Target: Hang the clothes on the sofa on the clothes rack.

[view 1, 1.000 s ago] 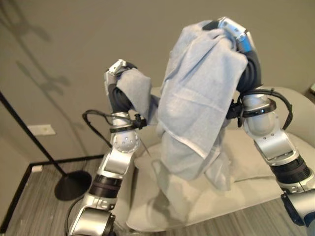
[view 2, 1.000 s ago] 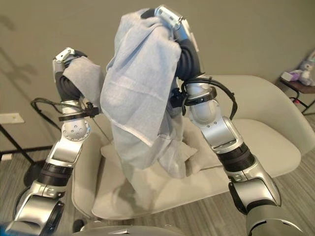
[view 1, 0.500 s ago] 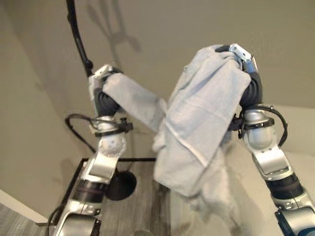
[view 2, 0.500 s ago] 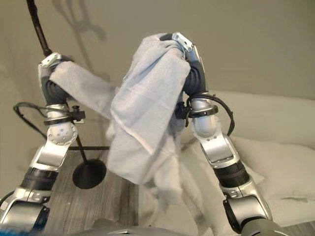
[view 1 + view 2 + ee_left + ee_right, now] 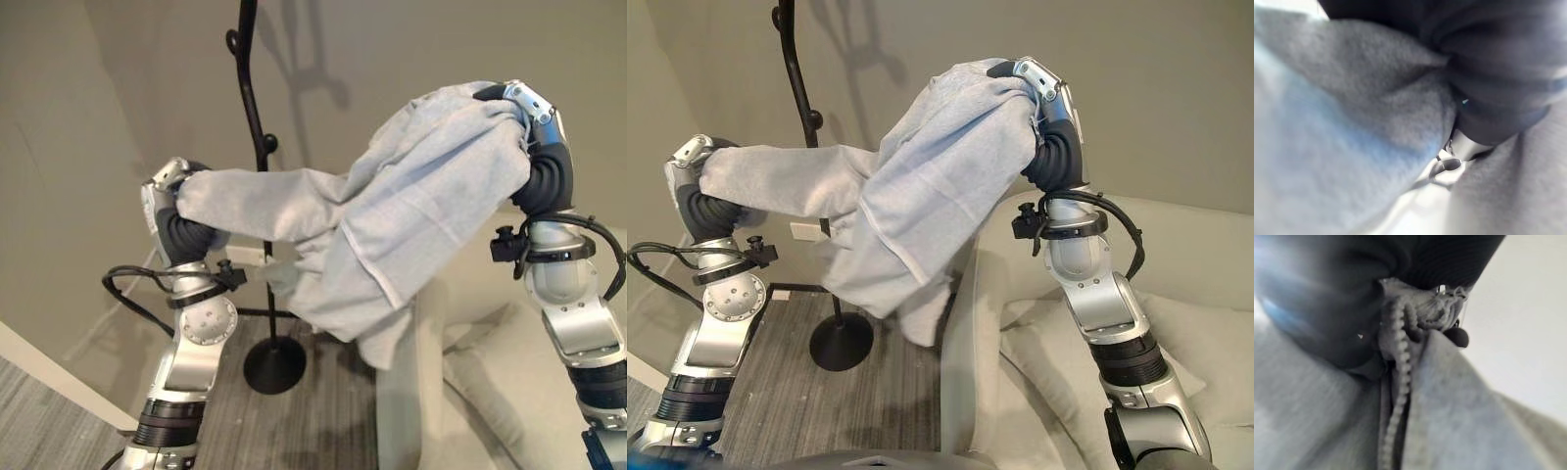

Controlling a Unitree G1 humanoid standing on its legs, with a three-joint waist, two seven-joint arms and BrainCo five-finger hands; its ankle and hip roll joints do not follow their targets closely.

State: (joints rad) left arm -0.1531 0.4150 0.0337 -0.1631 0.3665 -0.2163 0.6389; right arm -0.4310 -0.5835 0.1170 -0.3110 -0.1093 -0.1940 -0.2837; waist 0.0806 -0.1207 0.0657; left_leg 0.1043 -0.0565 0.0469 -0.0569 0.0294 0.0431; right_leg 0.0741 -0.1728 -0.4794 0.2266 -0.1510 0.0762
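Beige sofa point(image 5: 1176, 294) at lower right with a cushion point(image 5: 1048, 343) on its seat, grey wall behind, wood-look floor point(image 5: 323, 431) at lower left. Light grey zip hoodie point(image 5: 411, 215) is lifted clear of the sofa, stretched in the air between both raised arms, body of it hanging in folds in the middle, lower edge dangling over the sofa's left edge and the floor. One sleeve runs out sideways to the left hand point(image 5: 162, 191), held lower at left; cloth wraps over that hand, wrist view shows fabric bunched right against its dark cover, fingers closed on the sleeve. Right hand point(image 5: 534, 108) is up high at right, hoodie hanging from under its fingers; its wrist view shows zipper teeth point(image 5: 1398, 377) and gathered fabric pressed at the dark cover, fingers buried in the cloth, gripping it too. Black clothes rack point(image 5: 257, 147) stands behind the hoodie, left of the sofa: thin pole with curved hooks near the top, round base point(image 5: 274, 364) on the floor. Hoodie passes in front of the pole, not hung on any hook.
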